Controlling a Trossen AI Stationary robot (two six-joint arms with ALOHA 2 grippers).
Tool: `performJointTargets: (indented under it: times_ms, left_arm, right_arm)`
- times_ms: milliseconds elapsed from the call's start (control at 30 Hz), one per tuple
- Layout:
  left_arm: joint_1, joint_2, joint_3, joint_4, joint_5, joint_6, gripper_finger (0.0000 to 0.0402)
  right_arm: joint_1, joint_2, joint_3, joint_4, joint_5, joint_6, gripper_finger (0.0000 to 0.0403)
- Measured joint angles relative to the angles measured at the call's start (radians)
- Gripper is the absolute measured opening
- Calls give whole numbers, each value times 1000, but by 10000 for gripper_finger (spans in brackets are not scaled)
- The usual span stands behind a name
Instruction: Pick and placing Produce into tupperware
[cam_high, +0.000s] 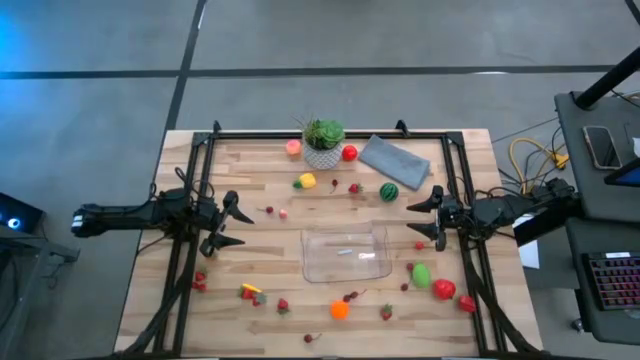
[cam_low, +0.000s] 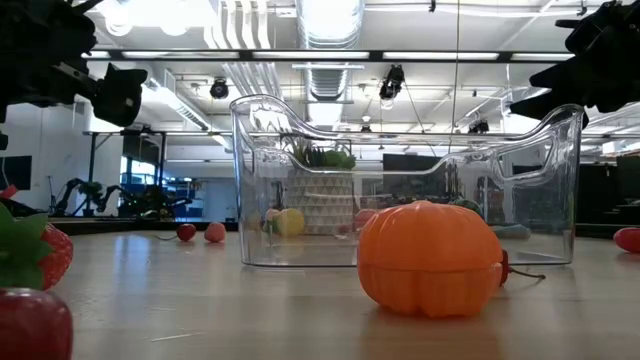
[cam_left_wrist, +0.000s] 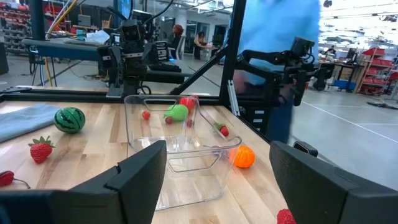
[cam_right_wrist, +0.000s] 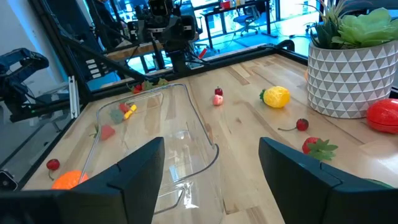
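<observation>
The clear tupperware (cam_high: 345, 255) stands with nothing in it on the wooden table, near its middle, and shows in the left wrist view (cam_left_wrist: 180, 149) and the right wrist view (cam_right_wrist: 155, 130). Produce lies scattered around it: a striped melon (cam_high: 388, 191), a yellow fruit (cam_high: 307, 181), an orange one (cam_high: 340, 310) close to the low camera (cam_low: 430, 258), a green one (cam_high: 421, 274), a red tomato (cam_high: 444, 289) and small strawberries. My left gripper (cam_high: 236, 223) hangs open above the table's left side. My right gripper (cam_high: 427, 218) hangs open above its right side. Both point level at the tupperware and hold nothing.
A potted plant (cam_high: 323, 142) in a white pot and a folded grey cloth (cam_high: 394, 157) sit at the far edge. Black frame rails (cam_high: 190, 200) run along the left and right sides. A person in blue (cam_left_wrist: 273, 37) stands beyond the table's right side.
</observation>
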Motion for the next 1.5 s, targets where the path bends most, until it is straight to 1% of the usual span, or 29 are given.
performJointTargets:
  times_ms: [667,733,800,933,1033,1200,1433,1500]
  left_arm:
    - [0,0,0,0,0,0,272]
    - [0,0,0,0,0,0,272]
    - [0,0,0,0,0,0,272]
    - [0,0,0,0,0,0,272]
    - [0,0,0,0,0,0,272]
    - [0,0,0,0,0,0,272]
    - [0,0,0,0,0,0,272]
    - [0,0,0,0,0,0,272]
  right_arm:
    - [0,0,0,9,0,0,254]
    - [0,1,-2,61,6,-8,254]
    - [0,11,-21,175,54,-87,254]
    - [-1,56,-96,522,200,-281,254]
    - [-6,99,-93,579,254,-330,254]
    - [-7,155,-93,578,263,-266,254]
    - [-7,206,-93,578,262,-79,254]
    - [-7,215,-93,578,263,-50,254]
